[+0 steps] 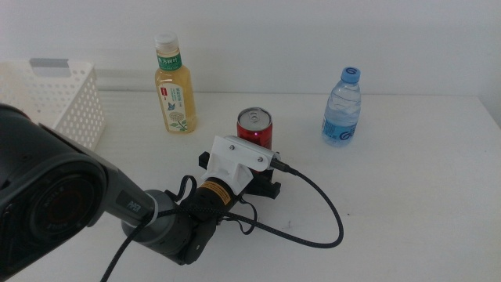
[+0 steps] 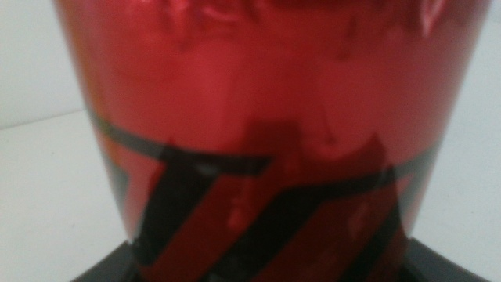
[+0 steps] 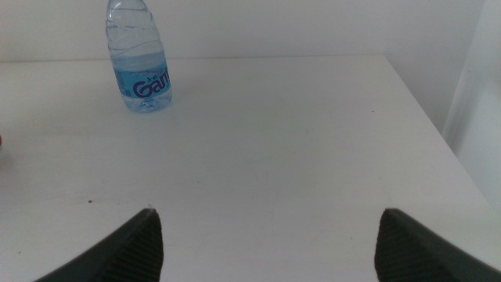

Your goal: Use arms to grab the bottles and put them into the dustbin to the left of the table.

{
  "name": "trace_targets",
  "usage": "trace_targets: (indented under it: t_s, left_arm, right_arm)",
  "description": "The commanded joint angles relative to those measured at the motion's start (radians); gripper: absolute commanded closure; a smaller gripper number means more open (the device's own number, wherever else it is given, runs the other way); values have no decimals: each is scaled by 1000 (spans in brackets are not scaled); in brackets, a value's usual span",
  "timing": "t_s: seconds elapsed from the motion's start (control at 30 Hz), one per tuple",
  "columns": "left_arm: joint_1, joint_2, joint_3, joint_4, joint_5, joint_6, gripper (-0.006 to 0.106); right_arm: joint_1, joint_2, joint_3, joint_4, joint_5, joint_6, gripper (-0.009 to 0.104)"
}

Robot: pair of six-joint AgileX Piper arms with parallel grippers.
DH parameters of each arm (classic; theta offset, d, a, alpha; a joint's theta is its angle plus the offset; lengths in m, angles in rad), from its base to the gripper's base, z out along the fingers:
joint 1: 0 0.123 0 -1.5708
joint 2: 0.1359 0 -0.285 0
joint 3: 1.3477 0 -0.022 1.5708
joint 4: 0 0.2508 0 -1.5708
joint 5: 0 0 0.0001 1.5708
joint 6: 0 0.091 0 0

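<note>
The left hand (image 1: pixel 262 168) sits around the red metal soda can (image 1: pixel 255 129) at centre frame, grip unclear; next, closing and lifting toward the white perforated plastic dustbin (image 1: pixel 55 106), upper left. The right hand (image 3: pixel 266 243) waits wide.

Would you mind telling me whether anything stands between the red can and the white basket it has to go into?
The yellow tea bottle stands roughly between the red can and the basket. The left tool is already at the can, which fills its wrist view.
</note>
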Motion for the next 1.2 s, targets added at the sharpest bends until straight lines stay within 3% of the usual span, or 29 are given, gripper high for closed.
trace_targets:
  t_s: [0.0,0.17,0.5,0.67,0.87,1.03,1.17]
  left_arm:
    - [2,-6,-2,3,-10,-23,60]
    - [1,-142,68,14,6,-15,102]
    - [1,-603,97,11,647,-18,102]
    - [35,-752,-25,-13,1200,-41,102]
    - [194,-718,-317,3,1765,71,102]
    - [367,-673,-571,11,2053,173,102]
    - [529,-614,-707,90,2161,197,102]
  right_arm:
    - [-7,-4,4,-7,-9,-7,16]
    - [-7,-4,4,-7,-9,-7,16]
    - [-7,-4,4,-7,-9,-7,16]
    - [-7,-4,4,-7,-9,-7,16]
    - [-7,-4,4,-7,-9,-7,16]
    - [-7,-4,4,-7,-9,-7,16]
    - [-7,-4,4,-7,-9,-7,16]
